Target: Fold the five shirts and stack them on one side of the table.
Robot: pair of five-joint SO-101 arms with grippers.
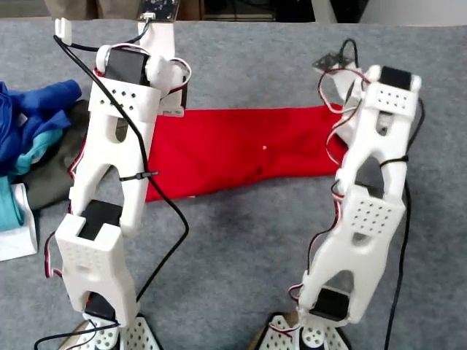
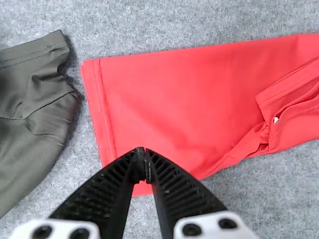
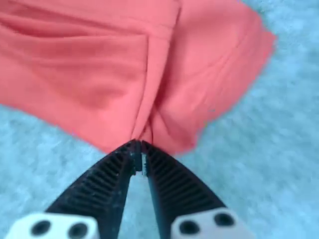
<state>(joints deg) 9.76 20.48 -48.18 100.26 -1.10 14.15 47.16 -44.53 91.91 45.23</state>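
A red shirt [image 1: 248, 149], folded into a long band, lies across the middle of the grey table. My left gripper [image 2: 143, 167] is shut well above the corner of the red shirt [image 2: 189, 99] next to its hemmed end; the cloth there lies flat. In the high view the left gripper [image 1: 175, 102] sits at the band's far left edge. My right gripper [image 3: 138, 154] is shut on the other end of the red shirt [image 3: 99, 64], where folds bunch into its tips. In the high view the right gripper [image 1: 343, 109] is at the far right end.
A loose heap lies at the table's left edge: a blue shirt [image 1: 36, 109], a teal one [image 1: 36, 146] and a dark olive one [image 1: 55, 175], the olive shirt [image 2: 30, 114] close to the red hem. A white object [image 1: 18, 233] lies below the heap. Bare grey table [image 1: 248, 240] spans the front.
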